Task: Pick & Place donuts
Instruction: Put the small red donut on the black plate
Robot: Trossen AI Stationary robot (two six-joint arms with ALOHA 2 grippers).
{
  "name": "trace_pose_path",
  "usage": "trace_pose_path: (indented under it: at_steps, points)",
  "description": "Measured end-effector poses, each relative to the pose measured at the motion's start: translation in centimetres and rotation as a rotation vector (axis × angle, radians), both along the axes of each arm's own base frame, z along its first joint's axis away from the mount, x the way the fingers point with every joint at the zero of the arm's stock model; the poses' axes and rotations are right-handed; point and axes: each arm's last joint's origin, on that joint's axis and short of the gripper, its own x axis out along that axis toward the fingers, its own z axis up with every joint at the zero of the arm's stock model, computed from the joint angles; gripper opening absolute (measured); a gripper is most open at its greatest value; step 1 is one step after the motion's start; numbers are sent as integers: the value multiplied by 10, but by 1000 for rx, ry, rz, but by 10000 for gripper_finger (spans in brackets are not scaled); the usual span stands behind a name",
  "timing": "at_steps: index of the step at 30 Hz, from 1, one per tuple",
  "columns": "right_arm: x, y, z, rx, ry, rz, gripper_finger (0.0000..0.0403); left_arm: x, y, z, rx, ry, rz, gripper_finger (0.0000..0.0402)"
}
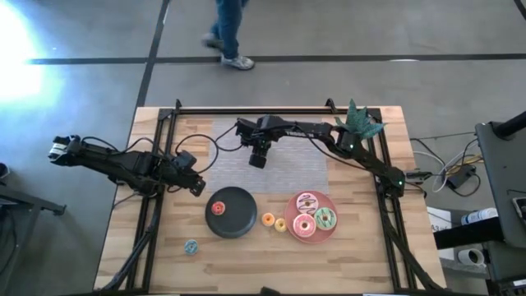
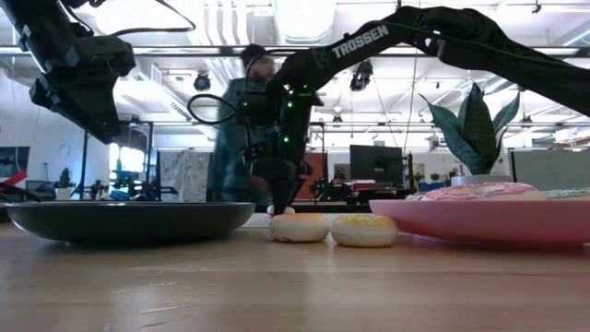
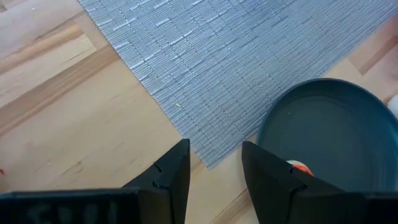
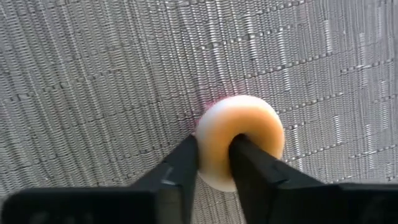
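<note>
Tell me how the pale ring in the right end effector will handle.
Probably stiff: pinched through its hole by the right end effector, the pale ring looks undeformed. Likely light, being small. Its smooth skin may let it pivot. Left end effector waits open.

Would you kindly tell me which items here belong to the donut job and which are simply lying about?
Job: pale donut in right gripper; red donut on black plate; orange donut, yellow donut, teal donut on table; pink donut, green donut, white-pink donut on pink plate.
Lying about: grey mat, plant, idle open left gripper.
</note>
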Motion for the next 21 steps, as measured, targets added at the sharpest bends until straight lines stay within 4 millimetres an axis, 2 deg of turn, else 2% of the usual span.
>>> trace_pose_path:
  at_steps: [3,6,9,15,18,21]
  points:
    - [-3,-5,5,47,-25,-46,22,0,0,0,4,-4,9,119]
    - [-3,-13,17,142,-92,-117,15,0,0,0,8,-9,17,119]
    - [-3,-19,39,254,-194,-177,11,2,0,1,18,-33,24,119]
    - [-3,-19,103,457,-435,-324,9,9,1,6,82,-111,12,119]
    - [1,-9,142,540,-637,-392,9,15,2,13,213,-191,35,119]
    - [5,8,181,628,-849,-429,9,20,0,23,424,-264,37,119]
